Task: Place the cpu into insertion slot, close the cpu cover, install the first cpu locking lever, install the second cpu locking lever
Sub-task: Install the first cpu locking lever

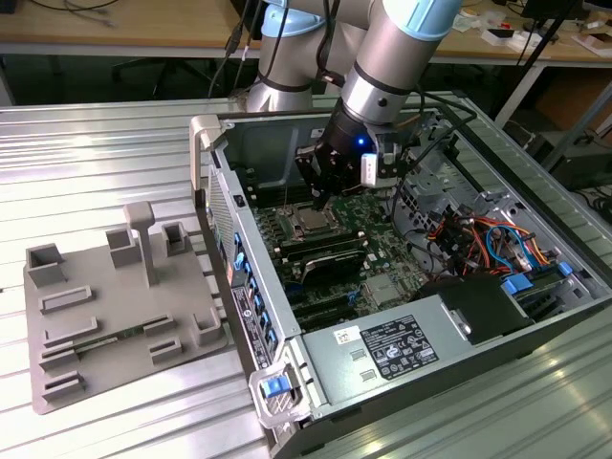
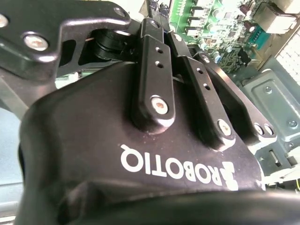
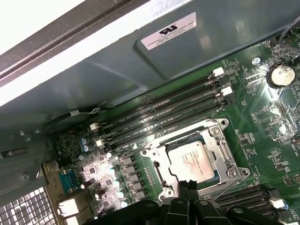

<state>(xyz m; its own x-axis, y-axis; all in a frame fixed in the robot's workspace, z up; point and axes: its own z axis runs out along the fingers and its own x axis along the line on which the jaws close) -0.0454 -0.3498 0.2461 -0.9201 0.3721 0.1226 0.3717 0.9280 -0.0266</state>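
The cpu (image 3: 192,161) lies seated just above the exterior view's centre, with the cover (image 3: 226,157) down around it. Your gripper (image 3: 187,186) hovers at its edge, jaws closed on nothing. You're likely at the first lever, which calls for a steady, square push.

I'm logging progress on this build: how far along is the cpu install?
Done, by the look of it: the cpu lies seated with the cpu cover closed flat around it. In hand: the gripper, shut and holding nothing visible, is at the cover's edge. Left: the two locking levers; I cannot tell whether either is latched.
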